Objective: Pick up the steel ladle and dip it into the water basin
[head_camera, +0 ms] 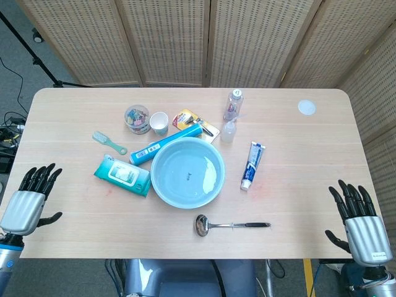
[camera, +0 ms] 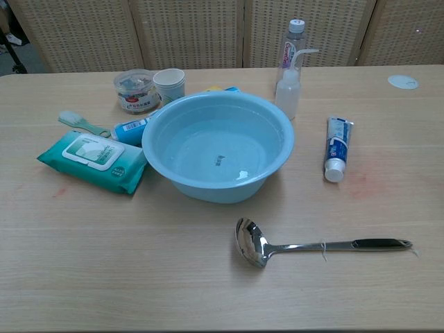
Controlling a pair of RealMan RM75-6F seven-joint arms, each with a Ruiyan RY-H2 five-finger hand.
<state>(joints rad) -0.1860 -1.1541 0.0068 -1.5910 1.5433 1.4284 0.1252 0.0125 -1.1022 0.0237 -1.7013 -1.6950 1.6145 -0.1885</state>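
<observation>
- Head view: the steel ladle [head_camera: 230, 225] is seen lying flat on the worktop [head_camera: 297, 185], just in front of the water basin [head_camera: 187, 172], with a small gap between them. Its bowl is toward the robot's left and its dark handle end is toward the right.
- The ladle is not touched by anything yet, so the pick-up is judged as not begun.
- The ladle is thin and lies low on the wood. It could be pushed along or spun when fingers are pressed down on it, and then it could be missed.
- The steel looks smooth and shiny, so a slip out of a loose hold is likely.
- The basin has water in it. If its rim is bumped by the ladle or an arm, water could be spilled on the wipes pack [head_camera: 122, 175] or the toothpaste tube [head_camera: 252, 164], which lie just beside it.
- The right hand [head_camera: 361, 221] is held up by the near right corner, fingers apart and pointing away from the robot, with nothing in it.
- The left hand [head_camera: 29, 198] is held the same way at the near left edge, fingers spread, with nothing in it.
- Both hands are well apart from the ladle. Neither hand is seen in the chest view.
</observation>
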